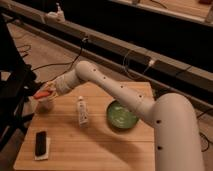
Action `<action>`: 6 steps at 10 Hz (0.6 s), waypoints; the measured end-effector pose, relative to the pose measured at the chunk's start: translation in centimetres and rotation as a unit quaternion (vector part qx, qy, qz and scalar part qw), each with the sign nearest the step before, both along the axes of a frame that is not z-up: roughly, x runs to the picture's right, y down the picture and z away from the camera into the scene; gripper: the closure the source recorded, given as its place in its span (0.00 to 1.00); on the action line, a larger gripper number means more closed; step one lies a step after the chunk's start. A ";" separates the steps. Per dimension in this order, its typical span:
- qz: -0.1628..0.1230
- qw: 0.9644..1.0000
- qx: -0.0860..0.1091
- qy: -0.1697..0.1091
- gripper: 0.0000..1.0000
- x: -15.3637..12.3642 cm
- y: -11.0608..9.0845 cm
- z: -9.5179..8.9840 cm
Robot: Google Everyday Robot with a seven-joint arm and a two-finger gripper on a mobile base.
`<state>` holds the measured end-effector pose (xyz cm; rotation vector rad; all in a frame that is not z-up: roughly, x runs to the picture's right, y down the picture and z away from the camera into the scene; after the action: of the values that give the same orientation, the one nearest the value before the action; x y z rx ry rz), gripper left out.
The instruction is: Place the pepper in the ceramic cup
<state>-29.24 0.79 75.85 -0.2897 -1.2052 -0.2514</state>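
Farthest left, below the gripper (50,91) and toward the near edge of the wooden table (100,150), a dark flat object (40,142) lies on a white pad; no writing on it can be read.

Next comes the pepper (42,94), right at the gripper's tip on its left side. Its long axis runs roughly level, left to right, in line with the way the single arm reaches in. The fingers look closed narrowly on its right end, so it appears held, not lying loose.

The cup (45,104) stands directly under the pepper and just below the gripper's tip, its mouth open upward. That is the relation the next move turns on. The pepper lies crosswise over the opening, not pointing down into it, so on release it might bridge the rim instead of dropping inside. Tilting one end downward would probably help.

To the right of the gripper and a little lower, a white tube (82,111) lies on the table with its cap away from the camera. Its label is unreadable.

Further right, well apart from the gripper, sits the green bowl (122,115), beneath the arm's forearm.
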 end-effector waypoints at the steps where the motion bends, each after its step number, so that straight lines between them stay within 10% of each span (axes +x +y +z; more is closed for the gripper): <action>1: 0.011 1.000 -0.005 0.000 0.93 -0.5 -0.5 0.6; 6: 0.012 1.000 -0.006 0.000 0.93 -0.6 -0.6 0.6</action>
<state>-29.81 0.21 76.45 -0.2857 -1.2108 -0.2231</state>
